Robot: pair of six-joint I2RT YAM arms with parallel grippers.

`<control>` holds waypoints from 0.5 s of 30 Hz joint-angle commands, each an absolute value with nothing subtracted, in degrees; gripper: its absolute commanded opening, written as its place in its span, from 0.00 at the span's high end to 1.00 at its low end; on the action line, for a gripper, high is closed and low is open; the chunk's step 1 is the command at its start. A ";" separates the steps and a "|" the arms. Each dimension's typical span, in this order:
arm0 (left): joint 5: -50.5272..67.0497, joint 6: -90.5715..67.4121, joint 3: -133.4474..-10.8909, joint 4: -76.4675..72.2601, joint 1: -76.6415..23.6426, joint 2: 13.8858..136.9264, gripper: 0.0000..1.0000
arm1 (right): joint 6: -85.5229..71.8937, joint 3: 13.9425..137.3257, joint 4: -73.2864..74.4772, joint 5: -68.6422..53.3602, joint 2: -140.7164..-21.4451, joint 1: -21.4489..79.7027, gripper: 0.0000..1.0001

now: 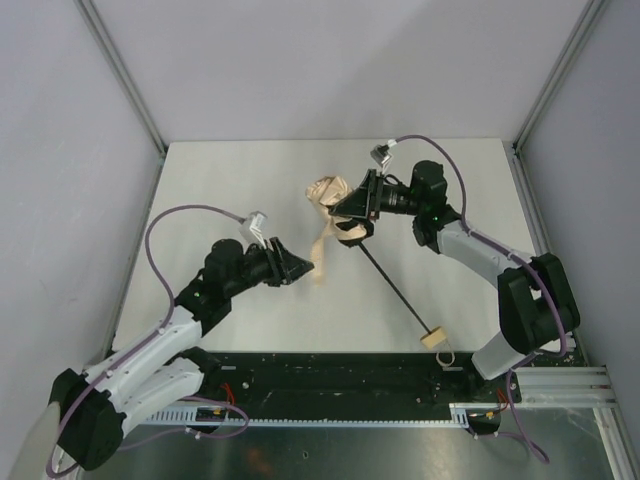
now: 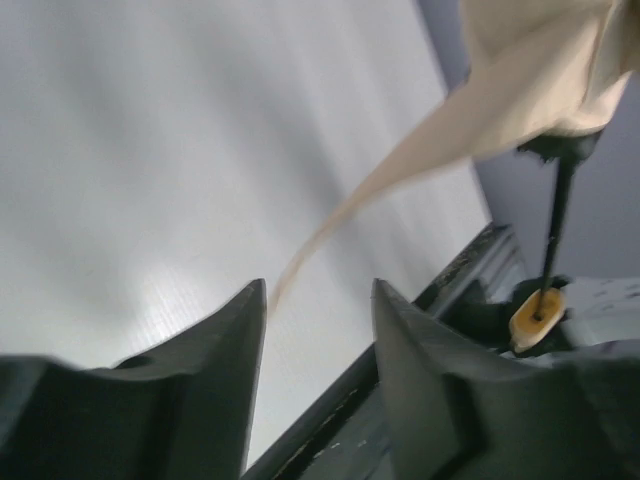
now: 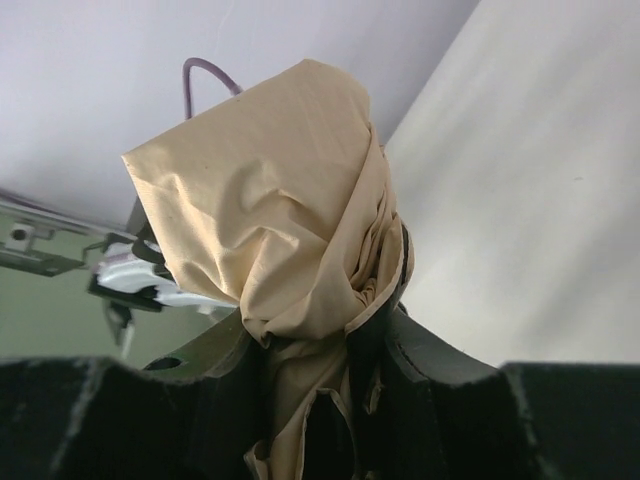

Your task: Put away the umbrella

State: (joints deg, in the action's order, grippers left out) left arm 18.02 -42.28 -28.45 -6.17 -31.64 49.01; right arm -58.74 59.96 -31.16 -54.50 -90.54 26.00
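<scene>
The umbrella's beige canopy (image 1: 328, 190) is bunched up above the white table at the middle back. My right gripper (image 1: 347, 215) is shut on that fabric, which fills the right wrist view (image 3: 270, 200) between the fingers (image 3: 440, 365). The thin black shaft (image 1: 397, 290) slants down to the tan handle (image 1: 433, 338) near the front edge. A narrow beige strap (image 1: 320, 255) hangs from the canopy. My left gripper (image 1: 308, 268) is open with its tips at the strap's lower end; in the left wrist view the strap (image 2: 340, 215) ends beside the left fingertip (image 2: 250, 310).
The white table (image 1: 230, 190) is boxed in by grey walls with aluminium posts (image 1: 120, 75). A black rail (image 1: 330, 365) runs along the front edge, also seen in the left wrist view (image 2: 400, 340), where the handle (image 2: 537, 315) also shows.
</scene>
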 commanded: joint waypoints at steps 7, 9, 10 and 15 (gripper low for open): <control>18.46 -42.00 -29.15 2.52 -24.50 43.57 0.28 | -12.75 71.32 7.58 -35.13 -86.20 23.86 1.00; 20.52 -42.27 -29.50 2.74 -22.28 42.38 0.28 | -4.68 73.60 12.64 -25.20 -85.53 24.20 1.00; 21.29 -42.41 -29.74 3.00 -21.51 41.89 0.27 | -1.33 74.20 13.62 -20.82 -85.17 24.32 1.00; 21.40 -43.39 -29.91 4.82 -19.59 39.66 0.27 | 14.17 74.83 12.40 0.59 -84.17 29.95 1.00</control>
